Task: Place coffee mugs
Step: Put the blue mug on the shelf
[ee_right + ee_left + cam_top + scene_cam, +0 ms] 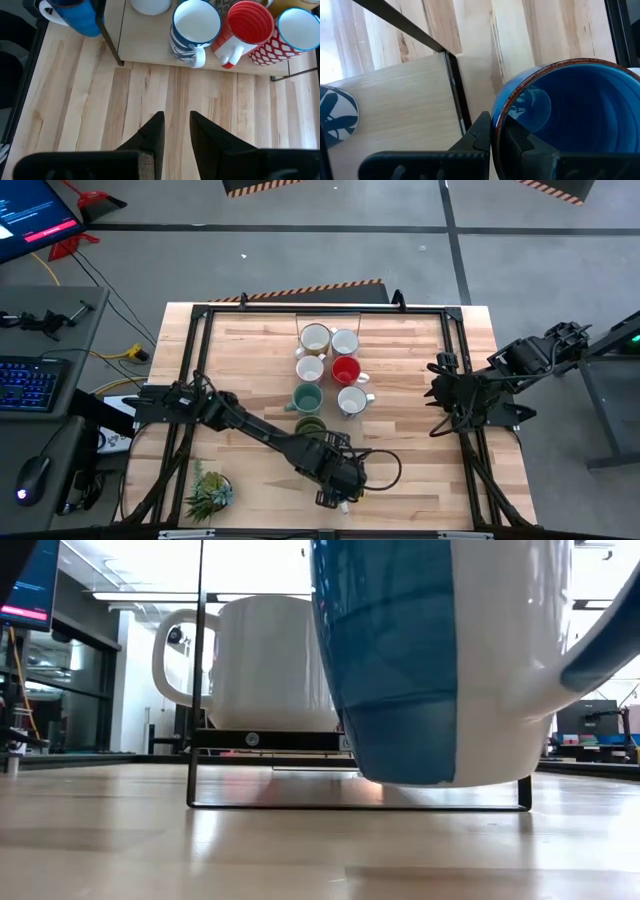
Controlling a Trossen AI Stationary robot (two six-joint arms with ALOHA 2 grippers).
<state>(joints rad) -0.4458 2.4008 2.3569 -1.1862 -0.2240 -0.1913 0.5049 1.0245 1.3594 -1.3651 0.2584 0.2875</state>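
Blue mug hung just off the surface near six o'clock, its rim pinched by the left gripper; it could slip. Right gripper waited at three o'clock, fingers parted, empty.

SURFACE: light wooden table | ON IT: black metal frame; cluster of coffee mugs mid-table; potted plant at the near-left corner

Grey floor, desk with keyboard.
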